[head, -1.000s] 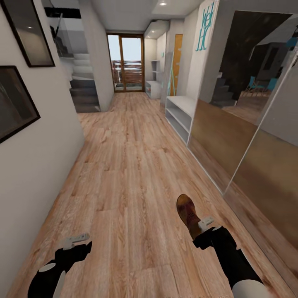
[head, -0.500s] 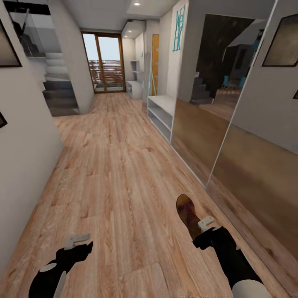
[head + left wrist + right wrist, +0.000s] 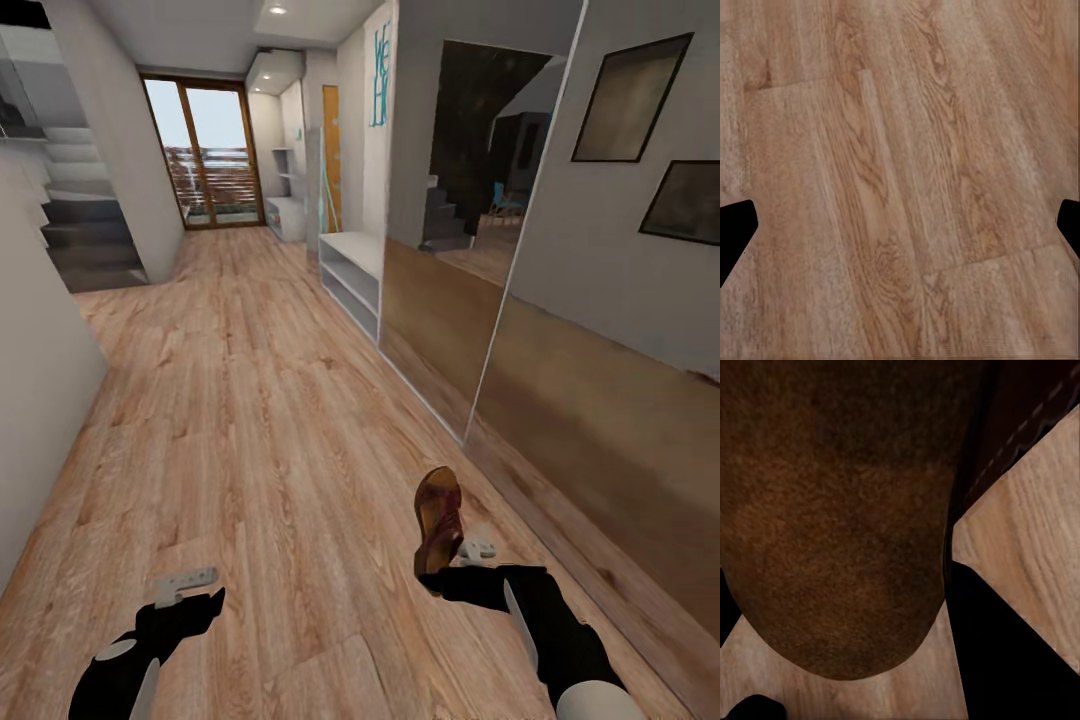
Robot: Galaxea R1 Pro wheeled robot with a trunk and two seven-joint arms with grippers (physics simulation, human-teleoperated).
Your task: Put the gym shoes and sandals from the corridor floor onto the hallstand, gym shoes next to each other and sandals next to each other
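Apparently the right gripper (image 3: 452, 572) pinched one brown leather open-backed sandal (image 3: 438, 518) by its heel; any jolt could have dropped it. The left gripper (image 3: 186, 586) stood spread, empty.

— Any writing you can read from here?
— Only teal lettering (image 3: 380, 62) on the wall at my one o'clock, above the low white unit (image 3: 352, 268). Too small and slanted; perhaps an "H".

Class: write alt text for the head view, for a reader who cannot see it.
The right end effector holds a brown sandal above a wood floor; the left end effector is empty. Ahead, a corridor runs past mirrored doors and a low white rack to a glazed door.
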